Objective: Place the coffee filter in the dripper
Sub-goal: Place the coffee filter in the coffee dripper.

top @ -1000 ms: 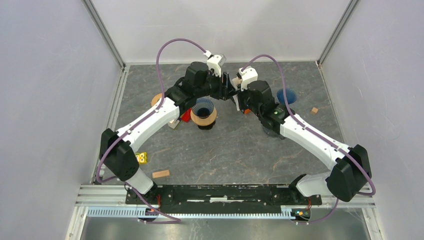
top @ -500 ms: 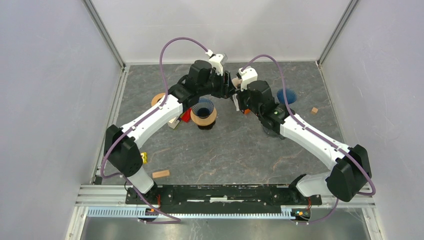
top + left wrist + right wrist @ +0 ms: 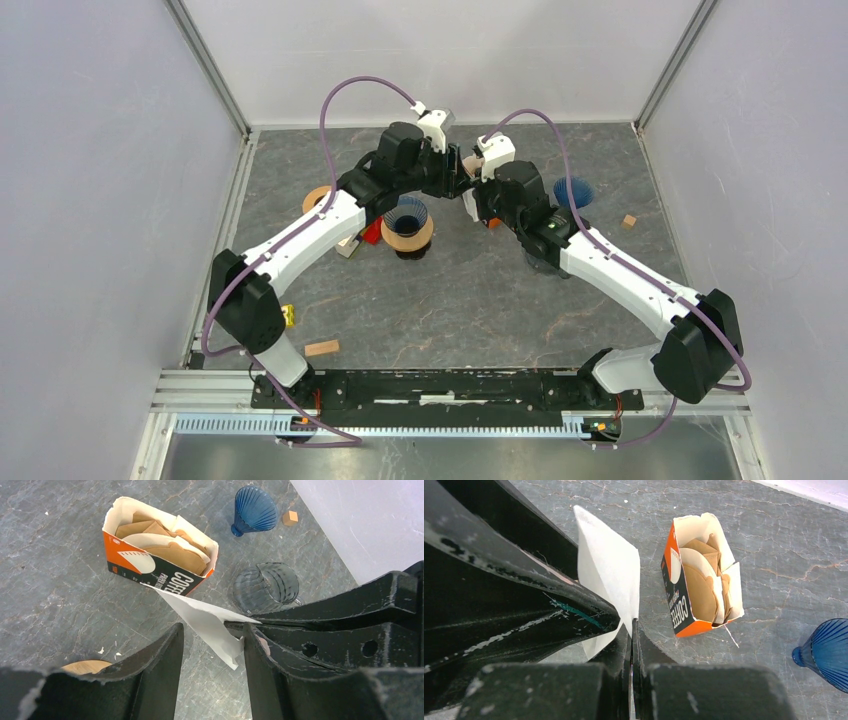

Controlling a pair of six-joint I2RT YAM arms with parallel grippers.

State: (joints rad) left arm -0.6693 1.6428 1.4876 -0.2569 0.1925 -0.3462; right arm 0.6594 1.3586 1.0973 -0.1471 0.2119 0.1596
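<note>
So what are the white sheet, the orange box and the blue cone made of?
The white sheet looks like thin matte paper: it has crisp edges and bends lightly. The orange box seems to be printed cardboard, with stiff open flaps. The blue cone is shiny and ribbed, so it is glass or plastic; I cannot tell which.

Matt white paper filter (image 3: 205,622), glossy blue dripper (image 3: 255,512)

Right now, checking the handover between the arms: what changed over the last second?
The left arm shifted slightly rightward, its open left pincer straddling the white filter. The right pincer stayed shut on that filter, and the filter box did not move.
</note>
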